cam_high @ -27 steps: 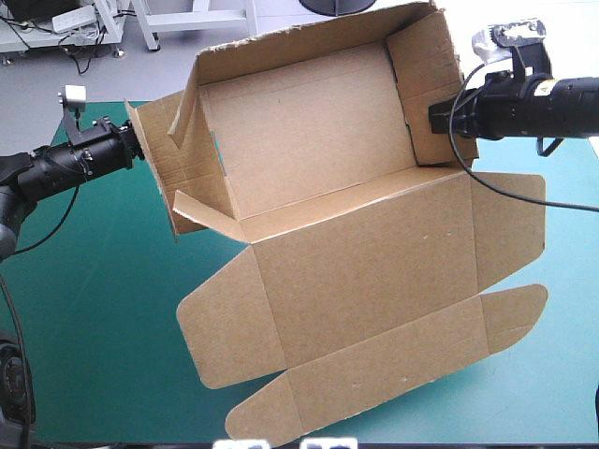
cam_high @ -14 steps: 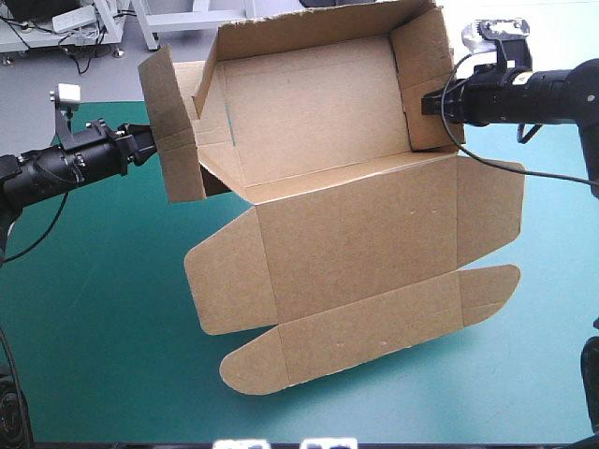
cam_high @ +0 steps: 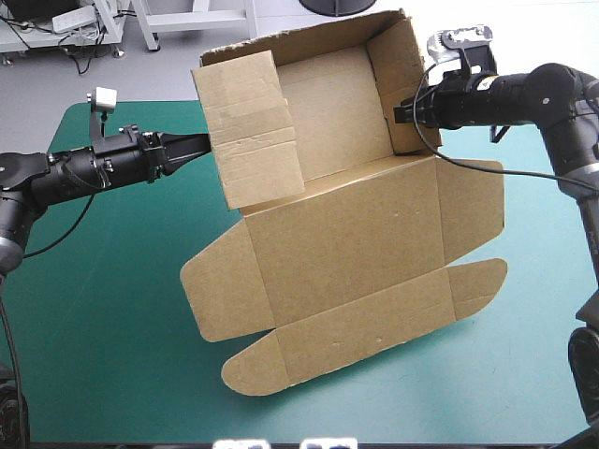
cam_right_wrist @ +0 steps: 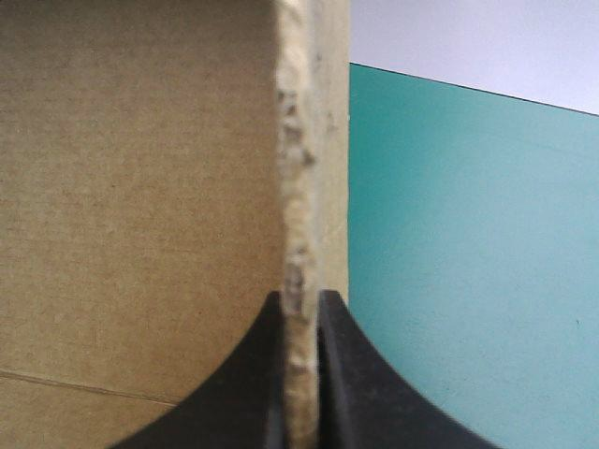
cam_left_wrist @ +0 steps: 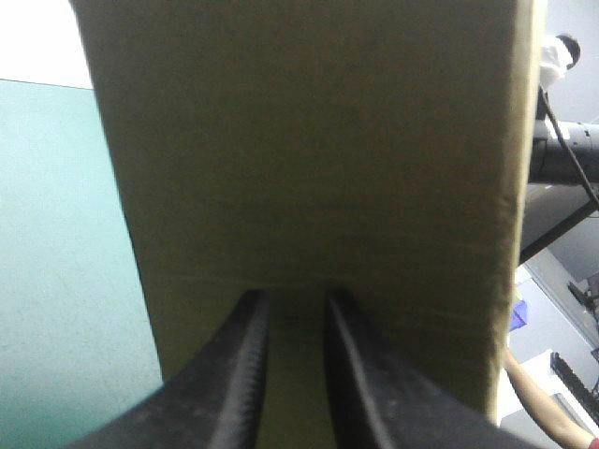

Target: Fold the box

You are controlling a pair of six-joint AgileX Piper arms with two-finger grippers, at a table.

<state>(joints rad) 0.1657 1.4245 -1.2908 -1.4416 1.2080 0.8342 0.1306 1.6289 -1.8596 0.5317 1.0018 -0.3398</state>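
The brown box hangs tilted above the table, held by my right gripper alone. Its tray is toward the far edge, and its lid lies flat toward the front with rounded flaps at both ends. The tray's left wall panel is swung inward over the tray. My left gripper meets that panel's left edge. In the left wrist view the panel fills the picture ahead of the gripper, whose black fingers are partly open against it. My right gripper is shut on the tray's right wall, whose edge runs between the fingers of the gripper.
The teal-green cover lies bare to the left of and in front of the box. It also shows beside the board in both wrist views, as the cover and the cover. The tray's far wall reaches past the table's far edge.
The left wall panel has swung from pointing outward to lying inward over the tray. My left gripper moved right with it, my right gripper moved left, and the whole box turned a little.
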